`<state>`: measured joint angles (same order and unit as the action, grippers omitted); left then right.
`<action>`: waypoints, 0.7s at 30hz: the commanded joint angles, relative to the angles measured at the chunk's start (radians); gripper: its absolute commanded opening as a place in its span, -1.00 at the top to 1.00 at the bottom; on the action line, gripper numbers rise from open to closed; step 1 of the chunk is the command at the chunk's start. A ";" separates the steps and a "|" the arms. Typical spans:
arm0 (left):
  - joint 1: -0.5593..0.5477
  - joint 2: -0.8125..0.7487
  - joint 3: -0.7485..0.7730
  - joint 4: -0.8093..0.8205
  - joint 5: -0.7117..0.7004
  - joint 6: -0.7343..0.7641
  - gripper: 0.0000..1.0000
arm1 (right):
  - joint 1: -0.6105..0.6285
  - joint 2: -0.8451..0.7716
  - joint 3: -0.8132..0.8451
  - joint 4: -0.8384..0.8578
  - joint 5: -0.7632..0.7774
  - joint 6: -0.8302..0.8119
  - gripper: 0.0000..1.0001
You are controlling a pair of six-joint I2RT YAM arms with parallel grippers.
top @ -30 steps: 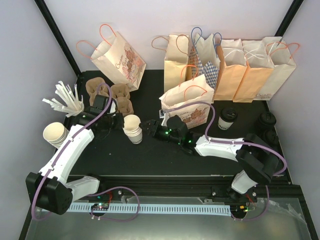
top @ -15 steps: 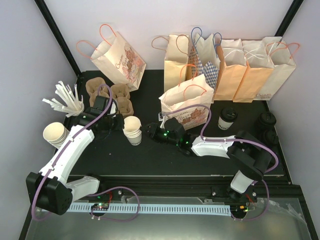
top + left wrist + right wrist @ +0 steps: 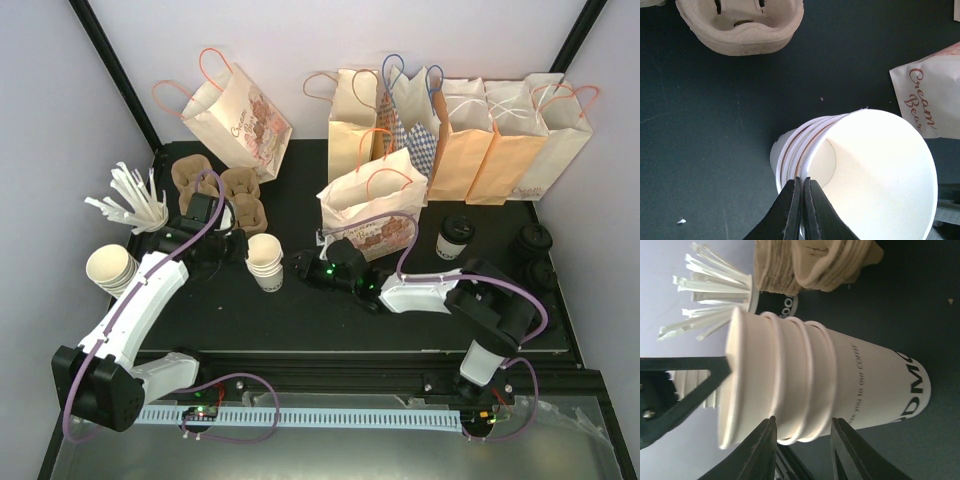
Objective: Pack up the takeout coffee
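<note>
Black fingers of the left gripper are pressing together on the wall of the top cup, one finger inside the rim and one outside, at the bottom centre of the left wrist view. That cup is sitting in the top of the stack of lidless cups.

The right gripper is standing with its fingers partly apart at the stack's banded rims, at the bottom centre of its own view. Whether they are touching paper cannot be told, and nothing is lying clamped between them. Neither hand is holding the task's item.

The takeout coffee is standing upright right of centre in the top view, well apart from both grippers and just in front of the row of paper bags.

Judgement: it is likely going to handle as a thin, crushable paper cup, heavier if filled, with a press-fit lid that could pop off under a squeeze. Hold is best taken around the body below the lid, lightly, keeping it upright.
</note>
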<state>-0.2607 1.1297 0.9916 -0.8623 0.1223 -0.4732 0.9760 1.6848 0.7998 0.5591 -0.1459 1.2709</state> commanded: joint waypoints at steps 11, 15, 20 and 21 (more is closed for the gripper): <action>0.009 -0.037 -0.008 0.017 0.027 -0.001 0.90 | 0.006 0.034 0.007 0.056 -0.013 0.015 0.35; 0.009 -0.037 -0.008 0.017 0.034 -0.001 0.90 | 0.006 0.004 -0.008 0.060 0.009 0.006 0.33; 0.009 -0.039 -0.007 0.019 0.037 -0.001 0.90 | 0.006 0.000 -0.008 0.069 0.003 0.004 0.33; 0.009 -0.038 -0.008 0.017 0.036 -0.001 0.90 | 0.006 -0.001 -0.011 0.077 0.004 0.005 0.33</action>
<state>-0.2607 1.1114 0.9787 -0.8593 0.1356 -0.4732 0.9760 1.7111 0.8009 0.5785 -0.1623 1.2846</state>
